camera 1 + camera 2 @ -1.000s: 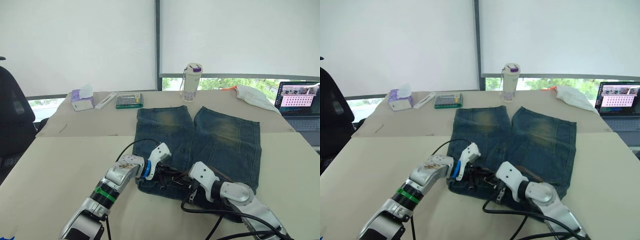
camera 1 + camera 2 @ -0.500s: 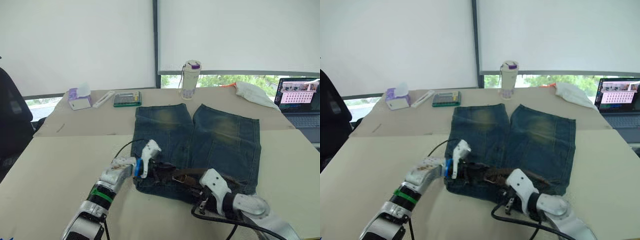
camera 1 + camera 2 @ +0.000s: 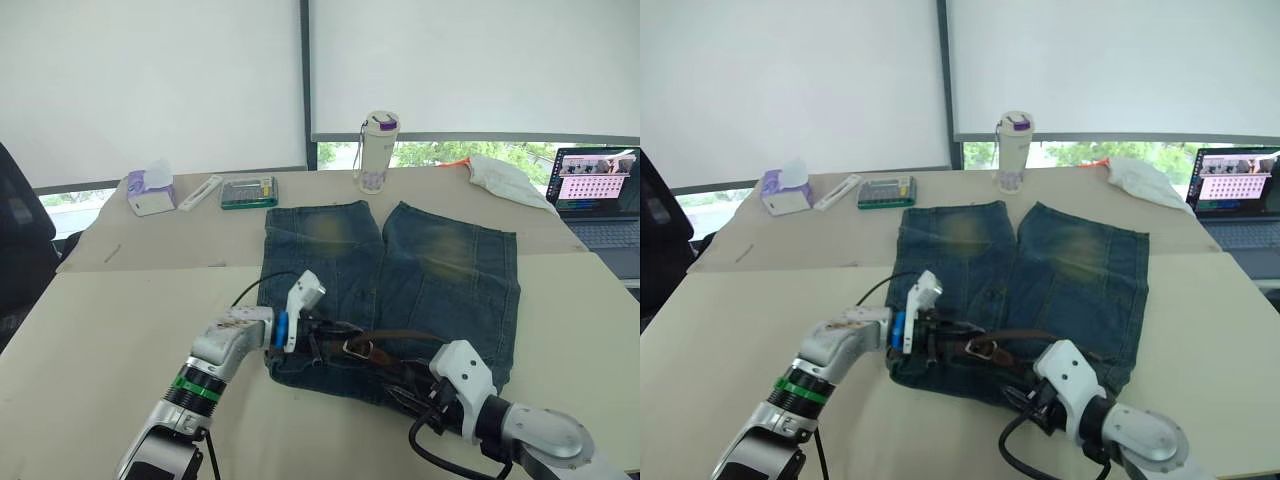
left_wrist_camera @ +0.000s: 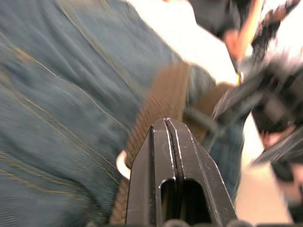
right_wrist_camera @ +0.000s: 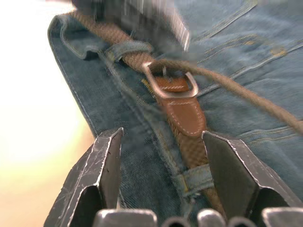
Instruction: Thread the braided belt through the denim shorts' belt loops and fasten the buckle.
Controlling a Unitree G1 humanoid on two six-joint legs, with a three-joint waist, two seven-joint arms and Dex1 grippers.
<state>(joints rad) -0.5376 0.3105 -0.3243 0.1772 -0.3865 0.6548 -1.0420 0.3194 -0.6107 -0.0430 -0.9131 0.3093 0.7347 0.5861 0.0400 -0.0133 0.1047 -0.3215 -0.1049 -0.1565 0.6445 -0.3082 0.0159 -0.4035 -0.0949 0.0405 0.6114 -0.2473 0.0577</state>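
The shorts lie flat on the surface, belt through the waistband loops, buckle unfastened. Your left claw is pinched together; your right claw is half open, holding nothing. Tug carelessly and the free end slips out of the buckle.

braided belt motion-blurred, laptop cut off by frame edge

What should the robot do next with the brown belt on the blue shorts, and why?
Probably close the open right pincer on the braided brown belt just behind the silver metal buckle. The strap already passes through the buckle frame over the dark blue denim shorts, the shut left pincer rests at the belt, so steadying it would help fasten the prong.
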